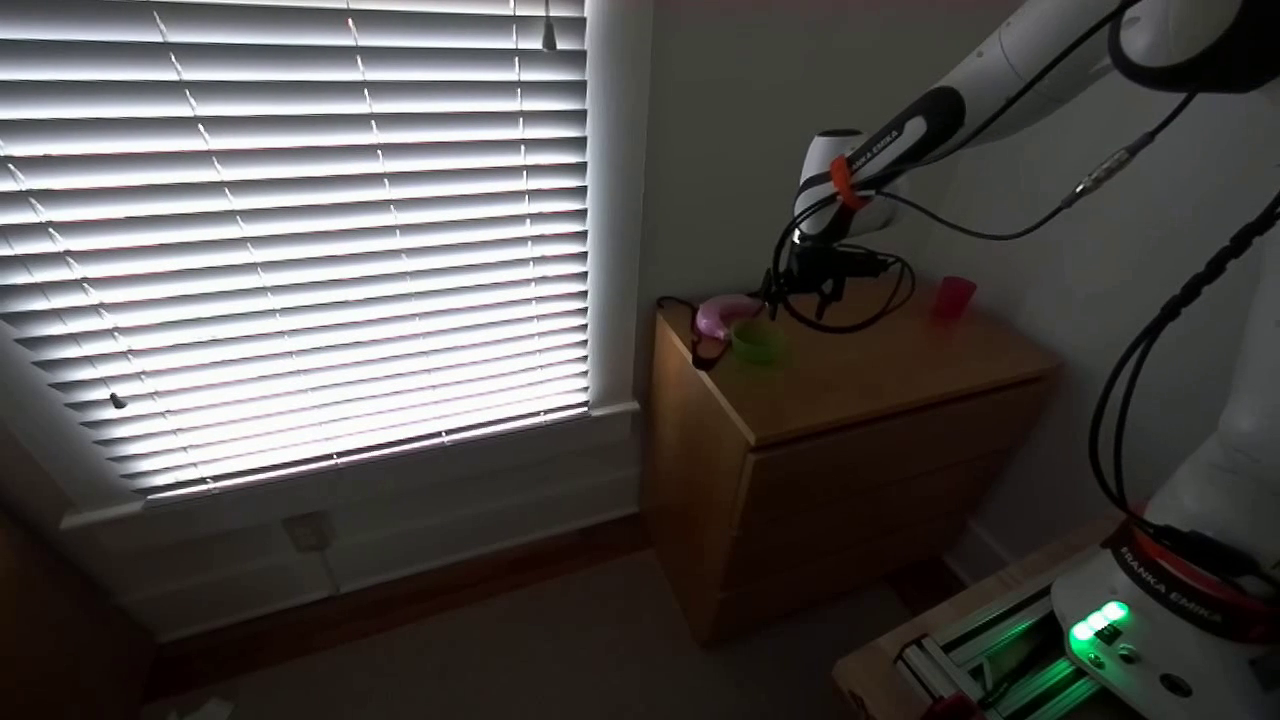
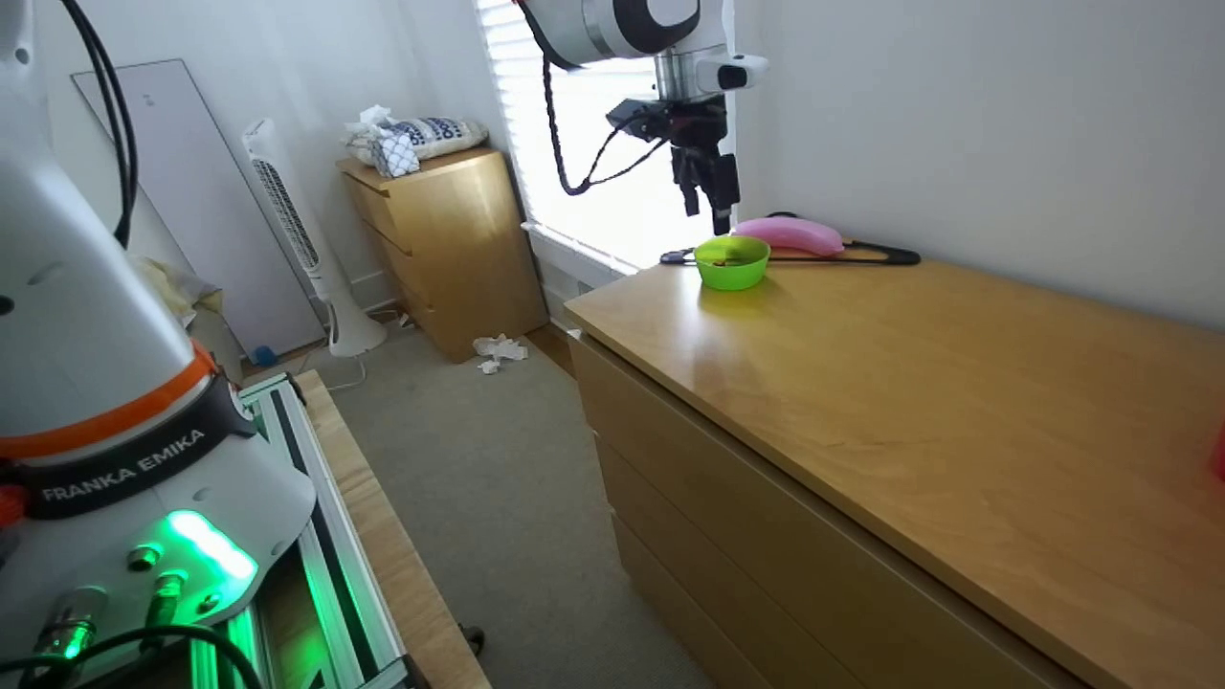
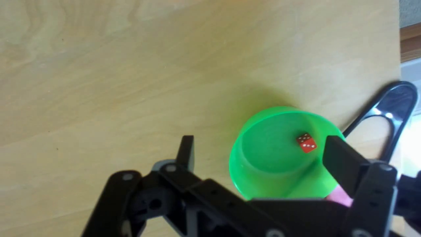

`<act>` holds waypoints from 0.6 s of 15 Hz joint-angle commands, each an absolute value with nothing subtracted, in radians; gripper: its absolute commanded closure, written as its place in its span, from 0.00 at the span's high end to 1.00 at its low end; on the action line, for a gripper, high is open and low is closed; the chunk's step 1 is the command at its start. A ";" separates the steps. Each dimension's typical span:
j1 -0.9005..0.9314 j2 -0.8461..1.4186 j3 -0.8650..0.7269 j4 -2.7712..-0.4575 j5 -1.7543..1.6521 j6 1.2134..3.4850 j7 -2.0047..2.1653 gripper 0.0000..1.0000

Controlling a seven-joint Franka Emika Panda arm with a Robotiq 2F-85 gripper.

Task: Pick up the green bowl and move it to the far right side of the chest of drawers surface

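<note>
Jaws, nearest the wrist camera, stand apart over the table [image 3: 131, 92]; in that view the green bowl [image 3: 269, 148] shows between them, a red die [image 3: 306, 143] inside; the bowl rests at the table's end by the window [image 1: 400, 260], beside a pink object [image 2: 790, 233].

Pointed down, jaws parted

In an exterior view my arm [image 1: 985, 75] slants downward, extended well away from its base [image 2: 105, 528]. Below the wrist [image 2: 679, 77] I have the gripper [image 3: 260, 144] hanging, its two black fingers [image 3: 342, 161] spread wide in the wrist view.
</note>
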State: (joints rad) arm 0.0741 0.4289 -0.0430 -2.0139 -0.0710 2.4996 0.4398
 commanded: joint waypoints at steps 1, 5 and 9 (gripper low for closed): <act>0.094 0.494 -0.084 -1.974 -0.066 2.518 0.474 1.00; 0.087 0.543 -0.097 -1.964 -0.034 2.565 0.479 1.00; 0.076 0.581 -0.097 -1.951 0.045 2.617 0.506 1.00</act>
State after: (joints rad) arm 0.0758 0.5455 -0.0927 -1.9704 -0.0120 2.5798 0.4792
